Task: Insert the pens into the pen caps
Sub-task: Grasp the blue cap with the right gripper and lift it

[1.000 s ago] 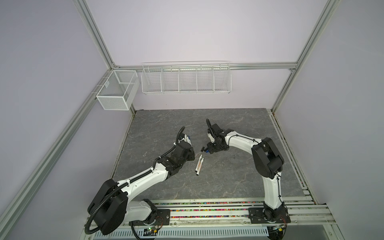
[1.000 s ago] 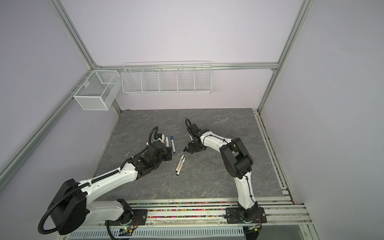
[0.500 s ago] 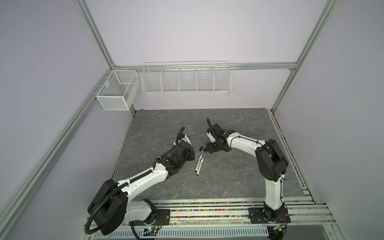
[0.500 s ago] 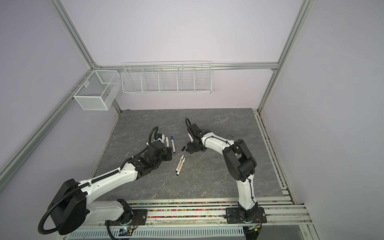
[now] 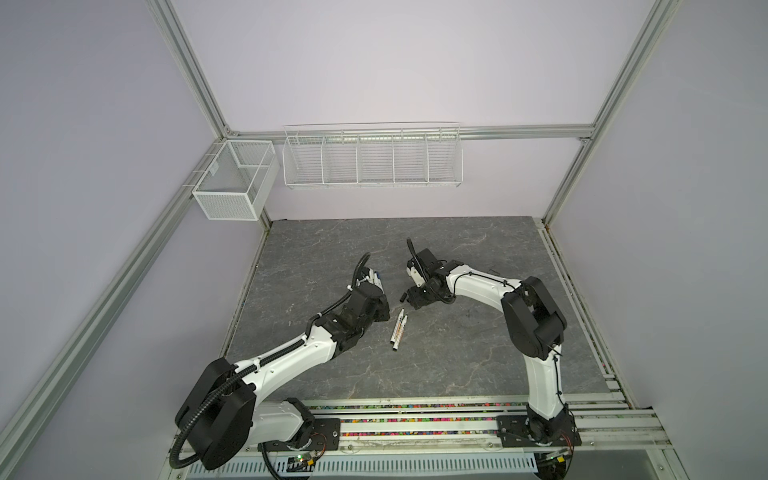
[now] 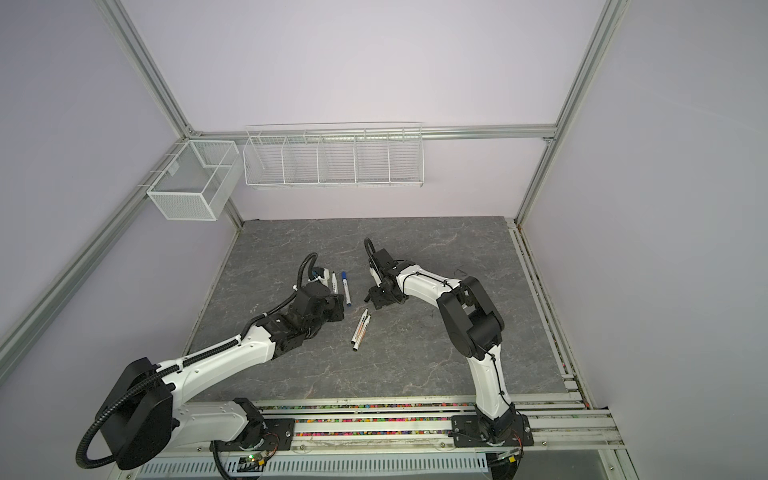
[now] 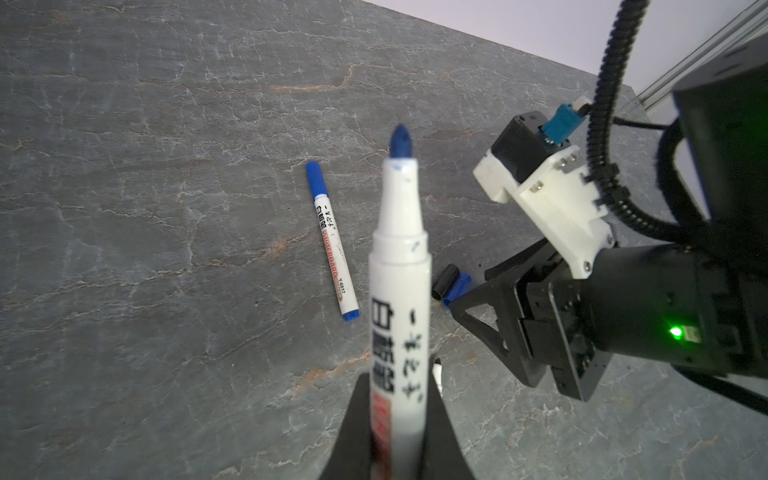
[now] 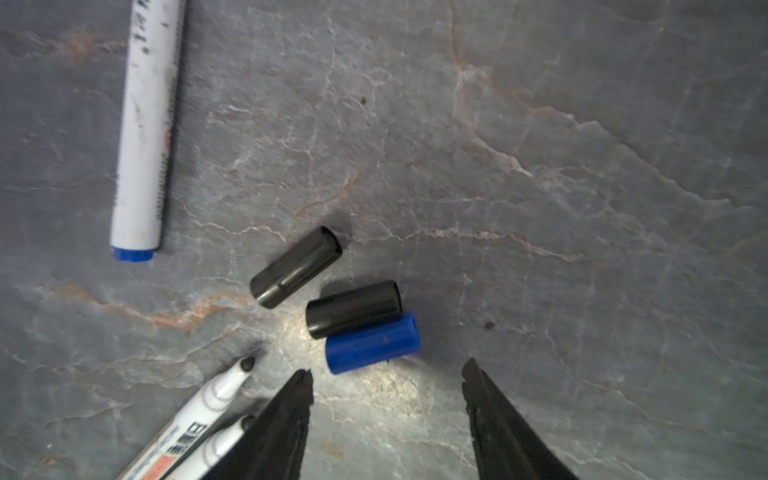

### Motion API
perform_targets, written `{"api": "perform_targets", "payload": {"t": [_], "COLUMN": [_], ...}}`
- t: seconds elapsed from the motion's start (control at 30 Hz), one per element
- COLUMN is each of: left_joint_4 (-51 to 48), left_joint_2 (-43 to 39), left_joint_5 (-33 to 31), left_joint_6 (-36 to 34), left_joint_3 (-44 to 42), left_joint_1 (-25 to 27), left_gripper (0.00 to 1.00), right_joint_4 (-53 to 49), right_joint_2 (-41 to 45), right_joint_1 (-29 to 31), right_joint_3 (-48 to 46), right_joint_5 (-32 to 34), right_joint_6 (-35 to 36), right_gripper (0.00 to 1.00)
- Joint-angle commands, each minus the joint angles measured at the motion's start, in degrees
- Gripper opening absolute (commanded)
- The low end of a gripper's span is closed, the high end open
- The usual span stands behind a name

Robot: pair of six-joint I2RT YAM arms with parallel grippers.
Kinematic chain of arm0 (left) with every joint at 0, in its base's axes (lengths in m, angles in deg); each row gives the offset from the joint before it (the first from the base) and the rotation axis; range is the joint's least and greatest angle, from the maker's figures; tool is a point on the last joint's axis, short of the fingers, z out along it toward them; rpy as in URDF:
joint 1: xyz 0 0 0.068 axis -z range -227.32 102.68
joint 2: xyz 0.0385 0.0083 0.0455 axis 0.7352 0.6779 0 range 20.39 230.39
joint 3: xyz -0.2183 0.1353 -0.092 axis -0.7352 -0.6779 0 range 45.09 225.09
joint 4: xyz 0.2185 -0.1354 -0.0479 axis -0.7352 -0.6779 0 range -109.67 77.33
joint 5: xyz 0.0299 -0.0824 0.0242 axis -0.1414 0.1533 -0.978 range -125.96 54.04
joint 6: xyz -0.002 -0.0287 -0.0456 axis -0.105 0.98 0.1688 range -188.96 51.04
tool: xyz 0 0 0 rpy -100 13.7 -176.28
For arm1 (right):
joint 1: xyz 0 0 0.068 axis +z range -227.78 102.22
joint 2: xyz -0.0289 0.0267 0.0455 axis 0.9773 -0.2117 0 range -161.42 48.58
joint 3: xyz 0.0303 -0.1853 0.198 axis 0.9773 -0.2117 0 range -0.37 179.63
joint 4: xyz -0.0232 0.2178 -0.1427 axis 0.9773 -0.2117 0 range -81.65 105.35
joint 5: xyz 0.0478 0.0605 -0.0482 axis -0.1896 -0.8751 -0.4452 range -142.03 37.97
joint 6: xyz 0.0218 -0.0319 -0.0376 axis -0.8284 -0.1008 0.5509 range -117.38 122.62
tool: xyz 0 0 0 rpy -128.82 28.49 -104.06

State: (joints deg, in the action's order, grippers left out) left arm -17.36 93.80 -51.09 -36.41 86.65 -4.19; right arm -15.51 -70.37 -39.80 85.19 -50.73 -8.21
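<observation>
- Uncapped white pen (image 7: 400, 266), blue tip, printed barrel: clamped in left gripper (image 7: 397, 386), above the tabletop (image 7: 166, 208).
- Right gripper (image 8: 387, 369): jaws wide, empty, just beside blue cap (image 8: 372, 344) lying on tabletop.

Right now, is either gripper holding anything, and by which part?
Left gripper grips a blue pen by its printed barrel, tip uncapped. Right gripper is open, holding nothing.

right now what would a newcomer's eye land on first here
The uncapped blue-tipped pen clamped in the left gripper fills the left wrist view. Next comes the open right gripper, poised by loose caps on the grey table: a blue cap lies side by side with a black cap, and a second black cap lies slightly apart.
</observation>
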Motion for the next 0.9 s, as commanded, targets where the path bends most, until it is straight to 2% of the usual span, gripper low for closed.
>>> {"api": "perform_targets", "payload": {"t": [0.0, 0.27, 0.6, 0.87], "left_joint_4": [-0.5, -0.5, -0.49, 0.27], "left_joint_2": [-0.62, -0.72, -0.32, 0.48], "left_joint_5": [0.06, 0.11, 1.16, 1.49], "left_joint_6": [0.67, 1.19, 1.38, 1.28], "left_joint_3": [0.06, -0.33, -0.26, 0.0], "left_joint_1": [-0.33, -0.34, -0.33, -0.33], "left_gripper": [0.0, 0.0, 0.0, 0.0], "right_joint_4": [-1.04, -1.42, -2.44, 2.77], "right_joint_2": [-1.27, -0.85, 2.21, 6.39], "right_joint_1": [-0.01, -0.69, -5.51, -6.79], "right_joint_3": [0.59, -0.56, -3.02, -5.45], "right_joint_5": [1.13, 5.81, 8.92, 2.44], "right_joint_6": [1.03, -1.06, -4.55, -4.83], "right_gripper": [0.62, 0.62, 0.63, 0.62]}}
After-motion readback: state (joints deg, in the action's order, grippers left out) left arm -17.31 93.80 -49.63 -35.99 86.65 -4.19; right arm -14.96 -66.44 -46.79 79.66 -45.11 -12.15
